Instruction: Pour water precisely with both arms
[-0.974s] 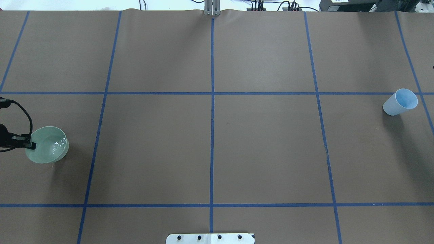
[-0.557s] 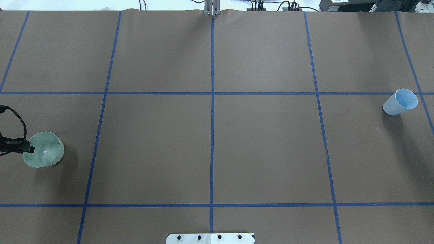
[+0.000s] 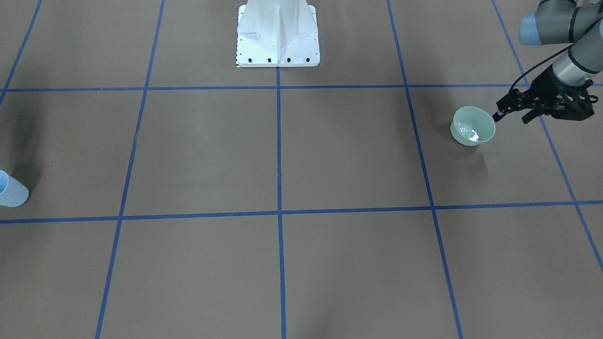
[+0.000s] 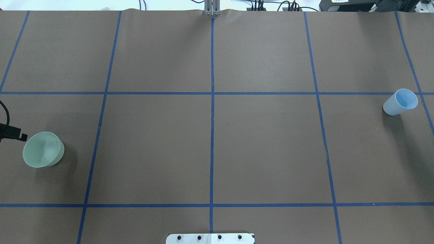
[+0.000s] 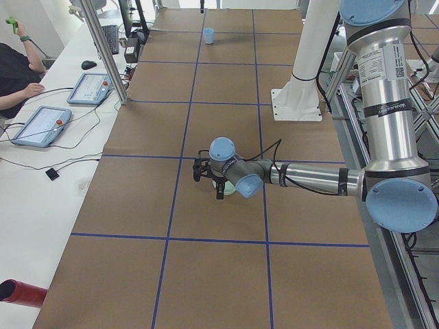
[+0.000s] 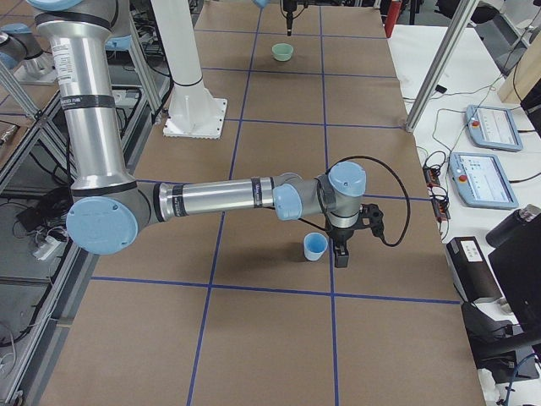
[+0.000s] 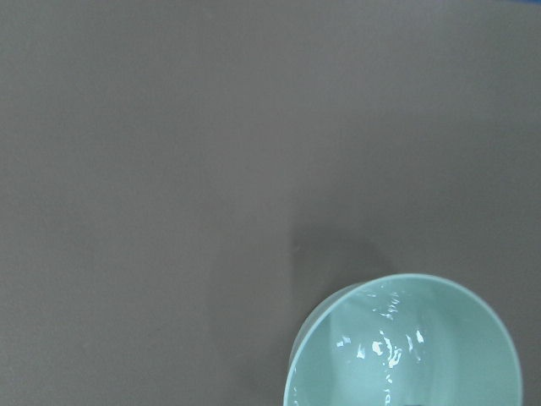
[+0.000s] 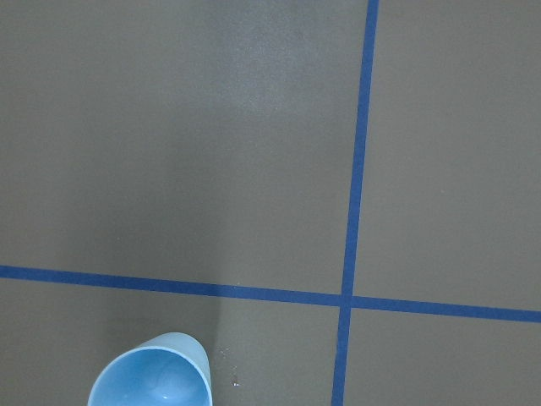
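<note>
A pale green bowl (image 4: 43,149) stands upright on the brown table at my far left, on the right in the front view (image 3: 472,125). The left wrist view (image 7: 406,347) shows water glinting in it. My left gripper (image 3: 510,117) hovers just beside the bowl's rim, open and empty; one finger (image 4: 20,136) shows in the overhead view. A light blue cup (image 4: 400,101) stands at my far right. My right gripper (image 6: 341,254) hangs next to the cup (image 6: 314,246); it is open. The right wrist view shows the cup (image 8: 152,376) from above.
The white bolted pedestal (image 3: 278,37) stands at the table's robot-side middle. Blue tape lines grid the brown table cover. An operators' bench with tablets (image 6: 494,127) and aluminium posts (image 6: 439,59) runs along the far edge.
The bowl came down slightly left onto the table. My left gripper, which held its rim, has let go and pulled back to the left. The cup has not moved.
</note>
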